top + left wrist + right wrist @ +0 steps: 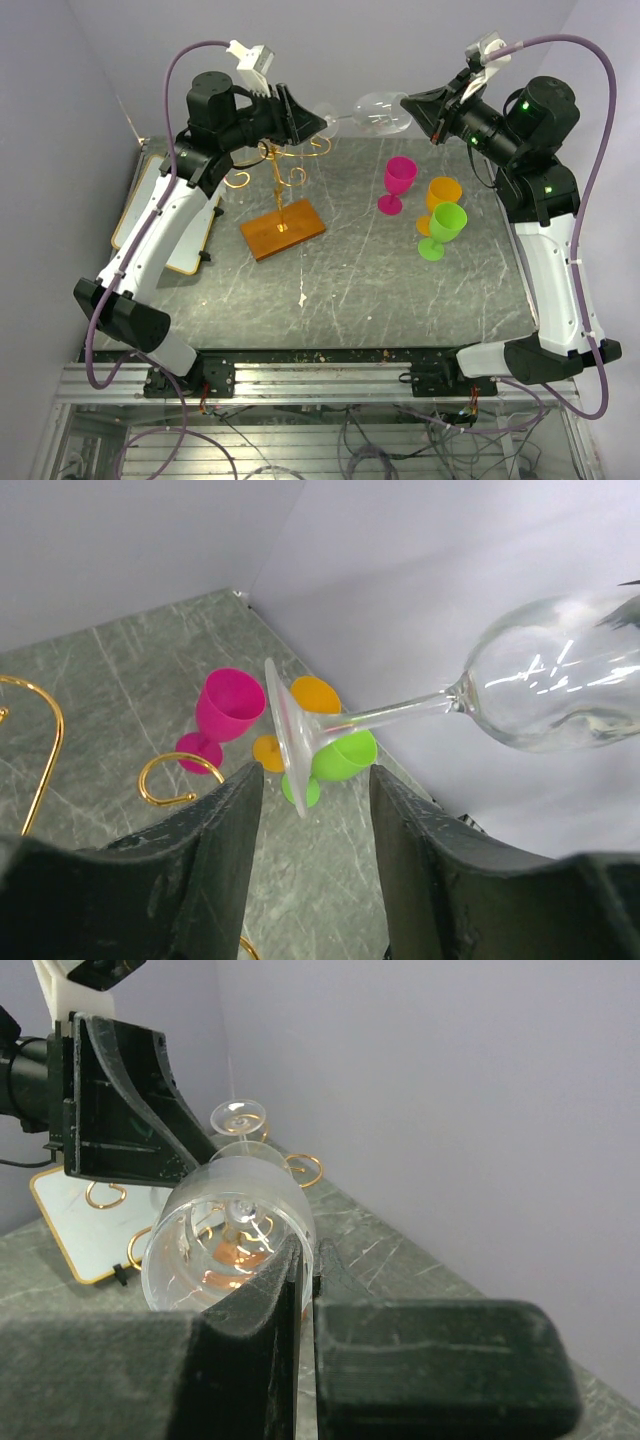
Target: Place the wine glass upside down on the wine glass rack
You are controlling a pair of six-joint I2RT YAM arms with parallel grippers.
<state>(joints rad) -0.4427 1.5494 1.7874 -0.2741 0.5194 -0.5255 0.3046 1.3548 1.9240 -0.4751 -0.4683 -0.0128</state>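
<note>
A clear wine glass [380, 108] hangs on its side in the air above the back of the table, foot pointing left. My right gripper [410, 105] is shut on the rim of its bowl [230, 1230], one finger inside and one outside, jaws pinched together [318, 1250]. My left gripper [322, 125] is open. The glass's foot [285, 735] lies just ahead of its fingertips [240, 810], not gripped. The gold wire rack [285, 160] stands below the left gripper on its orange-brown wooden base [283, 230].
A pink cup [398, 180], an orange cup [443, 192] and a green cup [447, 225] stand upright at the right of the table. A white rounded-corner board [138, 205] lies at the left edge under the left arm. Walls close in behind.
</note>
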